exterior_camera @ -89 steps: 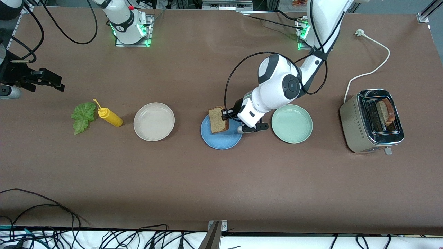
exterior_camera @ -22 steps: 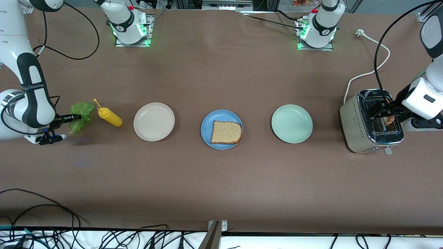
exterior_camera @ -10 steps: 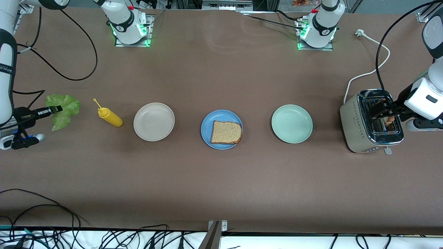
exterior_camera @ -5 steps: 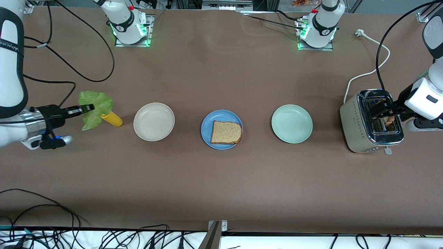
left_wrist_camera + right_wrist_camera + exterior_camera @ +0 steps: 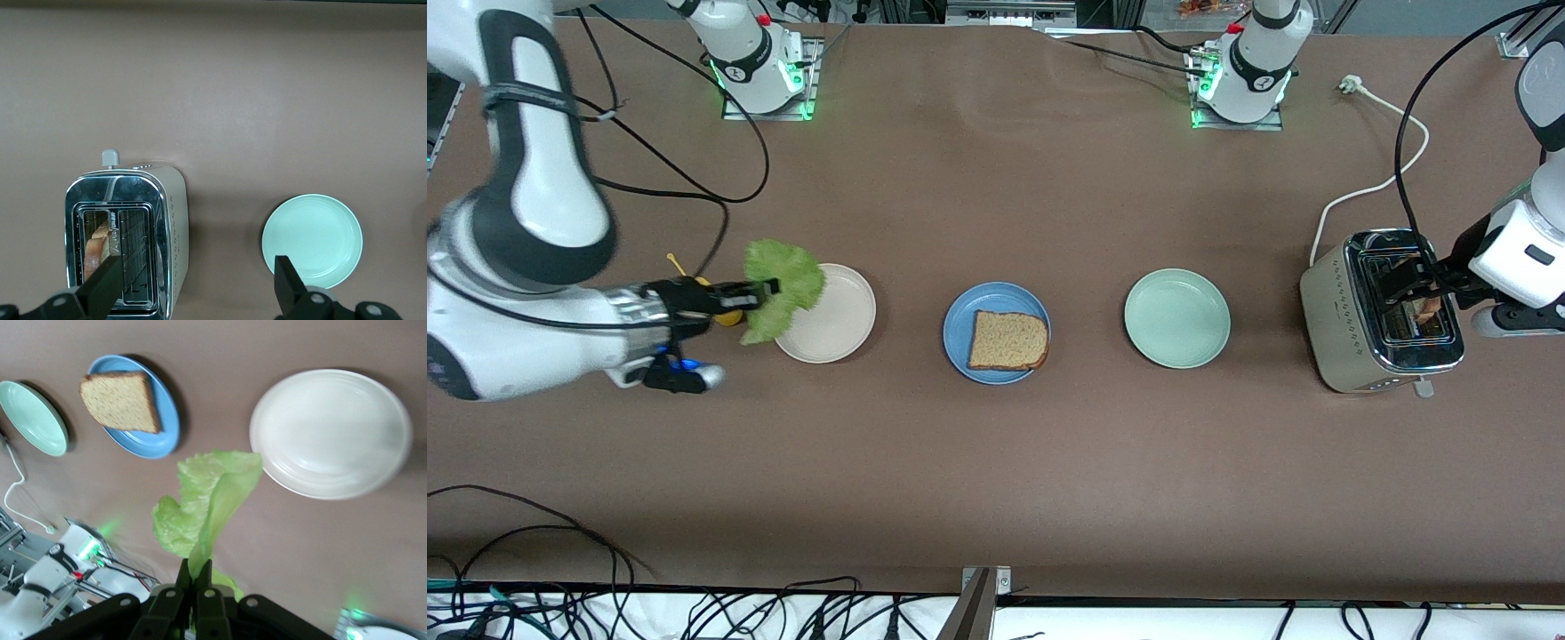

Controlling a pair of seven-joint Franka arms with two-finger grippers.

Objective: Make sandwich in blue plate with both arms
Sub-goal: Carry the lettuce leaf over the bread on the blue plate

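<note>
One slice of brown bread (image 5: 1008, 340) lies flat on the blue plate (image 5: 960, 313) mid-table; both show in the right wrist view too, the bread (image 5: 120, 401) on the plate (image 5: 163, 433). My right gripper (image 5: 765, 287) is shut on the green lettuce leaf (image 5: 783, 284) and carries it in the air over the edge of the cream plate (image 5: 838, 320); the leaf (image 5: 207, 500) hangs from the shut gripper (image 5: 198, 568). My left gripper (image 5: 197, 283) stands open over the toaster (image 5: 1378, 311), where a second bread slice (image 5: 97, 247) stands in a slot.
A pale green plate (image 5: 1176, 318) sits between the blue plate and the toaster. The yellow squeeze bottle (image 5: 729, 313) is mostly hidden under my right hand. The toaster's white cable (image 5: 1392, 178) runs toward the left arm's base.
The right arm has swung with the lettuce from the table's end past the yellow bottle to the cream plate's edge. The left gripper has opened and moved over the toaster.
</note>
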